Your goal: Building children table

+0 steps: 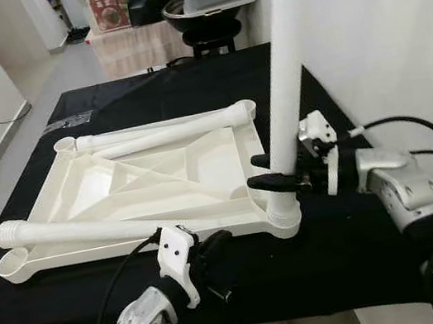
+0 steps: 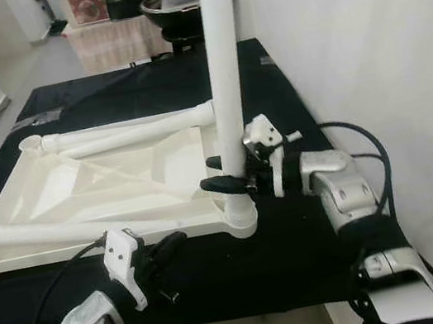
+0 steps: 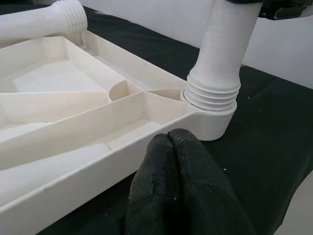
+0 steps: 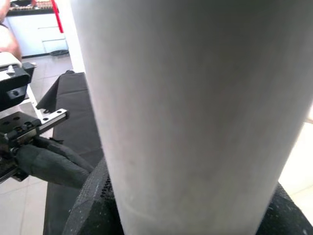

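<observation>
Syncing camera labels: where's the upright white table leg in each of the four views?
Left eye view: upright leg right of centre, rising from the tabletop's near right corner socket, clamped by the right gripper.
Right eye view: leg at centre.
Left wrist view: its threaded base at upper right.
Right wrist view: leg close up, centre.
Shared landmark: the corner socket.

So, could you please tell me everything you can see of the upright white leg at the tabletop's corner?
The upright leg is a smooth white tube, plastic by its look, standing almost vertical and rising out of frame. Its ribbed, threaded foot sits in the round corner socket of the upturned white tabletop on the black cloth. The right pincer is shut on it just above the socket.
</observation>
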`<state>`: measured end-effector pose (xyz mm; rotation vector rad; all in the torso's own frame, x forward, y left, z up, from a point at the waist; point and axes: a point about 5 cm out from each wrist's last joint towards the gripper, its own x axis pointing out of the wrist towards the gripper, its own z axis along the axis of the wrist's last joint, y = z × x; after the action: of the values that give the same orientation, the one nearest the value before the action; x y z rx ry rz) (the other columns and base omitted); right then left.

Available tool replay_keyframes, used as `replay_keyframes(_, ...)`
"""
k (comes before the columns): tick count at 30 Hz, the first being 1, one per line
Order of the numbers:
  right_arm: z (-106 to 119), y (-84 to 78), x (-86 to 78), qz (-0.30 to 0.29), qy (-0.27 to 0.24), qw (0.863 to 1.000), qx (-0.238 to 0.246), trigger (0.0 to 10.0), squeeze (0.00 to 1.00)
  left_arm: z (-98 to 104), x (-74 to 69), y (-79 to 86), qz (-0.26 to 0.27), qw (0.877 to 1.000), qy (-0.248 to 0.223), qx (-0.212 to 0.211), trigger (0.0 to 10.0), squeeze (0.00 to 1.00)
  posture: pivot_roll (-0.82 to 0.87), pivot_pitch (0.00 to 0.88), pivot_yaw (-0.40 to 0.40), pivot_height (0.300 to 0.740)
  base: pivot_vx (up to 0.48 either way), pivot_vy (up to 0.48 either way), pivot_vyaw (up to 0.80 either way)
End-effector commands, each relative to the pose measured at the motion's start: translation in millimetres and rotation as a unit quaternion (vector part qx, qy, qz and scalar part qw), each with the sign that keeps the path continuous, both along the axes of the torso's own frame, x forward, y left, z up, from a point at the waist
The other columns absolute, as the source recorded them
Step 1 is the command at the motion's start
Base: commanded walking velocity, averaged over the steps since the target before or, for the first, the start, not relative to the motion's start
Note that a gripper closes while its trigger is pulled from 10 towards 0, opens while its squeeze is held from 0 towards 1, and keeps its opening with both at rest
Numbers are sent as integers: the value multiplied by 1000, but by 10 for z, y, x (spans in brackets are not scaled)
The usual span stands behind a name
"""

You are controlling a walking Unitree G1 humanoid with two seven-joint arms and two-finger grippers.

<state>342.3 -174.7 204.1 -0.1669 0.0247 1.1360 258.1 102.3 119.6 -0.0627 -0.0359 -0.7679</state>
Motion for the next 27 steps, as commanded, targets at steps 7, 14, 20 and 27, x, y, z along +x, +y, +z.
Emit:
replay_keyframes(7, -726, 451, -346, -332, 53, 940, 49, 0, 0, -25, -42, 51, -2, 1000, 9, -1, 10000, 0, -111, 112, 36, 740, 0, 0, 0)
replay_keyframes(14, -792, 770, -407, -296, 42, 954, 32, 0, 0, -29, -24, 52, -9, 1000, 12, 3, 10000, 0, -100, 98, 28, 740, 0, 0, 0)
replay_keyframes(20, -687, 724, -382, -308, 48, 947, 76, 10000, 580, -18, -7, 58, 7, 1000, 8, -2, 10000, 0, -99, 107, 32, 740, 0, 0, 0)
replay_keyframes(27, -285, 670, -277, -199, 4, 976, 93, 10000, 776, -21, 12, 37, 3, 1000, 9, -1, 10000, 0, -99, 95, 28, 740, 0, 0, 0)
